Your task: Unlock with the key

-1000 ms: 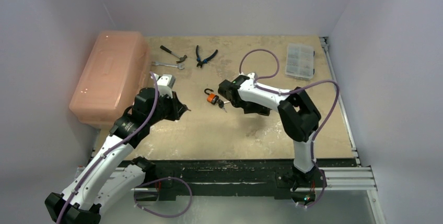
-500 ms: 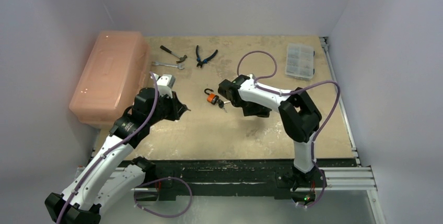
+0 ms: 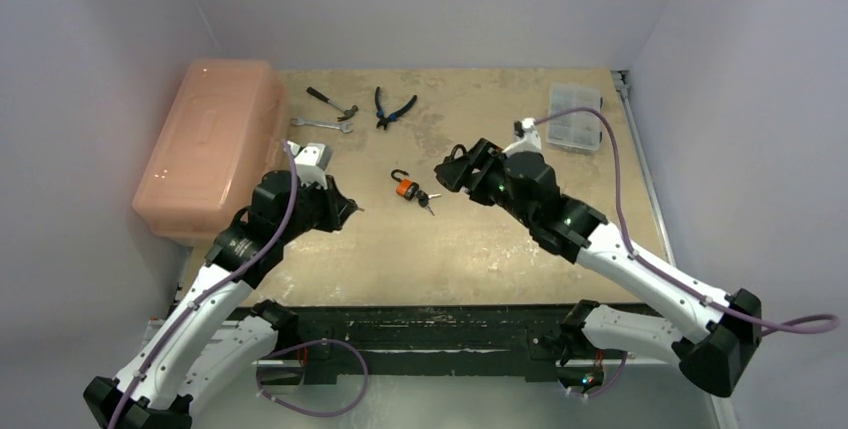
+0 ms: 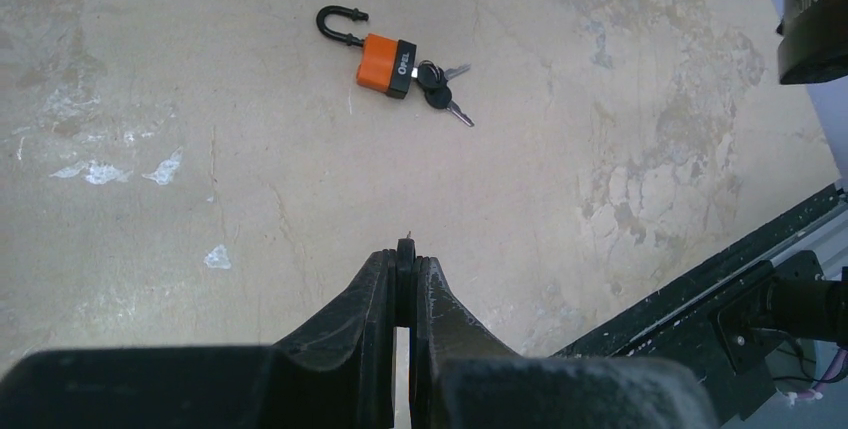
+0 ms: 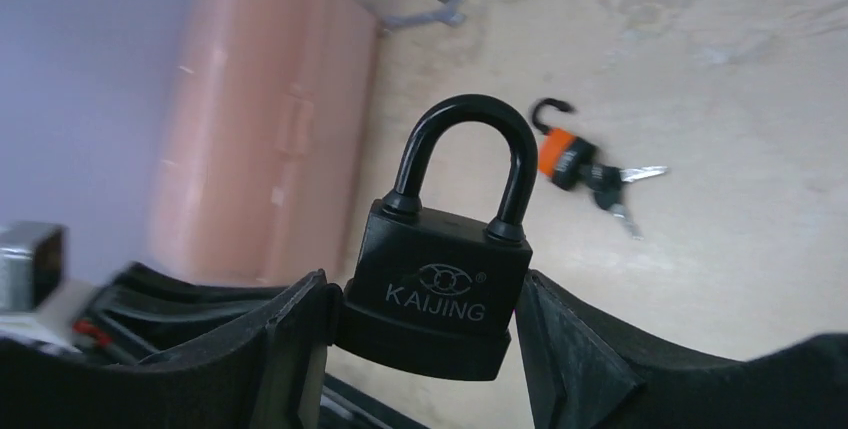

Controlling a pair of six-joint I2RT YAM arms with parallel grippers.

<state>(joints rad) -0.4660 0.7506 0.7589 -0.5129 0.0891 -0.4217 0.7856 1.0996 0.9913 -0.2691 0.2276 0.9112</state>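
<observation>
The right gripper [image 5: 430, 337] pinched the body of a black "KAIJING" padlock [image 5: 437, 294] between its two spread fingers, with the closed shackle upright, held to the right of the table's middle. The left gripper [image 4: 405, 267] had its fingers pressed together on a thin metal tip [image 4: 405, 240], too small to identify. Between the two arms, an orange padlock [image 4: 386, 52] lay on the worn beige tabletop [image 3: 480, 239] with its black shackle open and a bunch of small keys [image 4: 441, 90] at its base.
</observation>
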